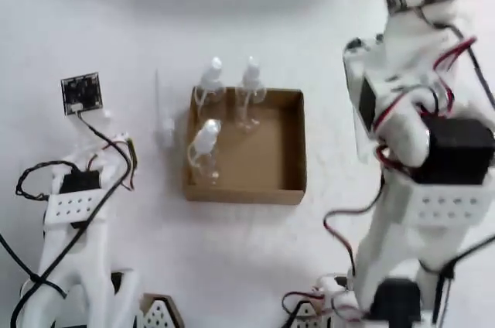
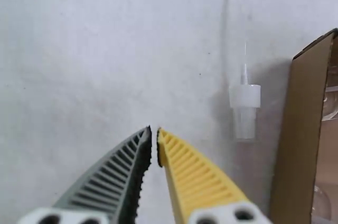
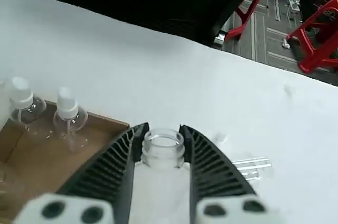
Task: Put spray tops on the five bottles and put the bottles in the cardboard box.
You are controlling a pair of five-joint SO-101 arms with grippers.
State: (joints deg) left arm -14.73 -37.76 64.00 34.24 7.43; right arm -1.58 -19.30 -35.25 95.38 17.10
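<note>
Mid-table, high view: cardboard box w/ three capped bottles in its left half; loose spray top lying on table just left of box. Left wrist view: left gripper fingers pressed together, spray top near, on table beside box wall. Right wrist view: right gripper pinching neck of uncapped bottle.

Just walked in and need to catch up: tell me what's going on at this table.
The right gripper has its fingers closed on the neck of an uncapped bottle. The left gripper is shut and empty, close to a loose spray top lying on the table beside the cardboard box. Three capped bottles already sit in the box: two at the back and one in front.
</note>
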